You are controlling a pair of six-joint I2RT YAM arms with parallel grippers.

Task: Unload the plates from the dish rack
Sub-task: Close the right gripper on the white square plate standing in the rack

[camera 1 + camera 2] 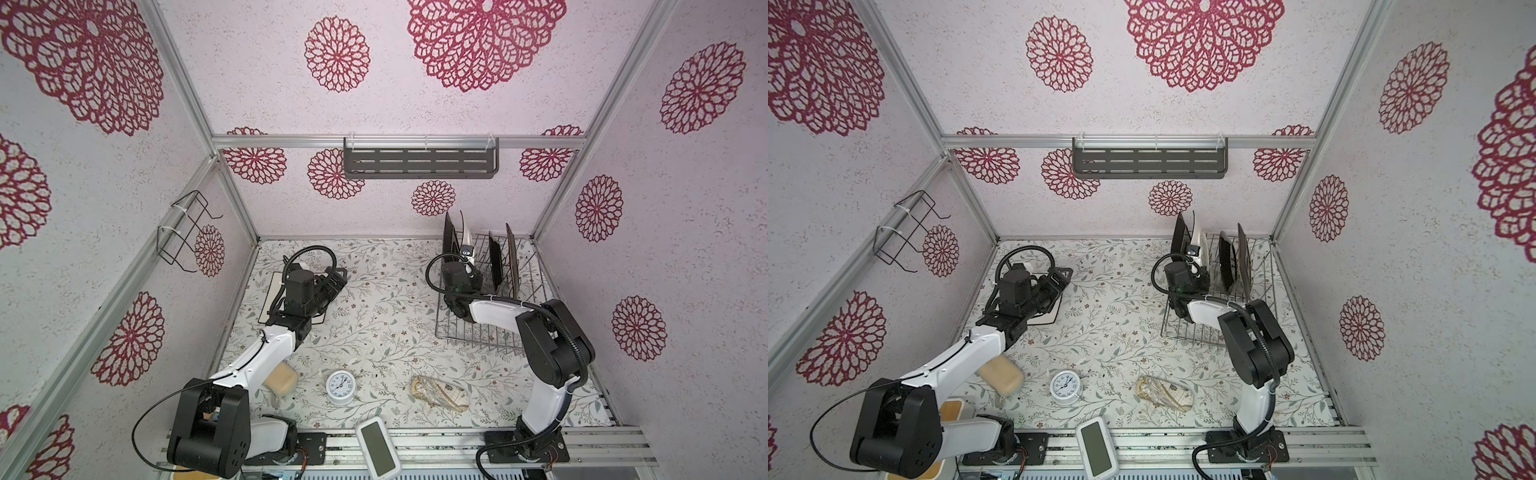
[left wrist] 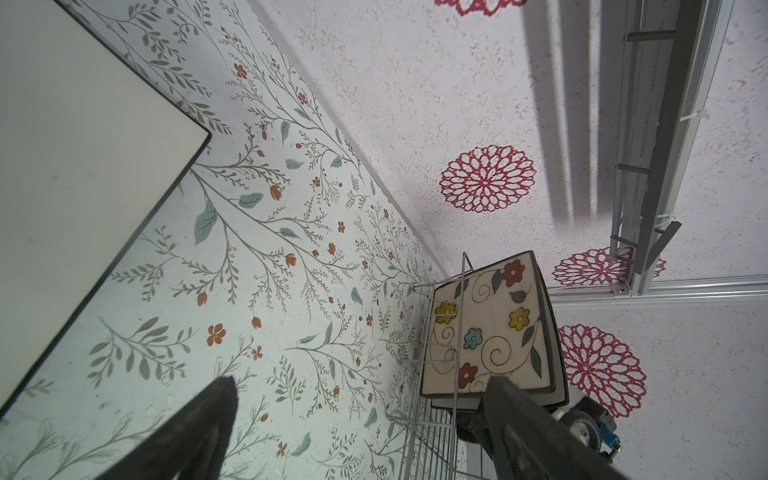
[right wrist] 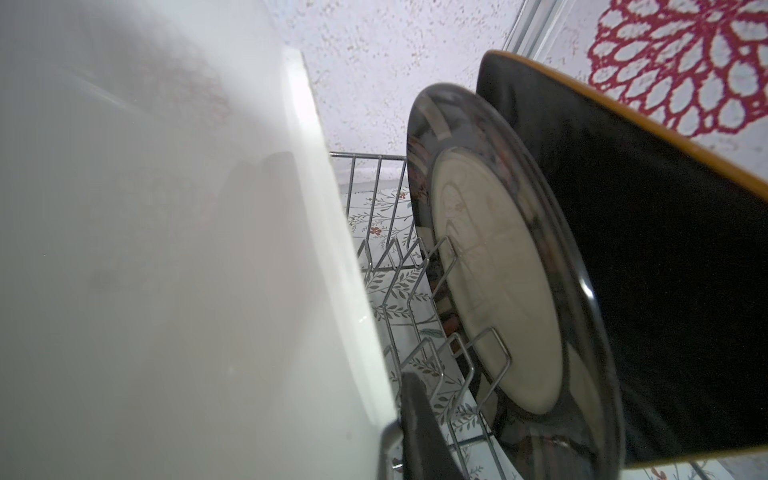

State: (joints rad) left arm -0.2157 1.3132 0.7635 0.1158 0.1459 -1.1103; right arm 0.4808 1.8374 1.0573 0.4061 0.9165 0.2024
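Nearest: left tool [image 2: 360, 380], jaws wide apart, nothing in them. It hangs over a flat white plate [image 1: 275, 291] with a dark rim, lying on the counter [image 1: 382, 332] at the left side. The arm covers most of that plate in both top views.

Farther in: right tool [image 1: 468, 257], down in the dish rack [image 1: 478, 341]. As far as I can judge it is pinched onto the upper rim of an upright white plate [image 3: 166, 249]. One finger [image 3: 415, 436] lies against the plate's edge; its partner is hidden behind the china.

Handling, my guess: glazed ceramic, stiff, slick, quick to chip, and heavy for so narrow a pinch. The rim is the only hold. Lift straight up, clear of the tines.

Same far end of the rack: flower-painted plate [image 2: 486, 328], round plate with cream centre [image 3: 490, 291] and dark square plate [image 3: 665, 291], all on edge and close together. They show edge-on from above, so no sure count. The held plate's foot among the tines is not visible.
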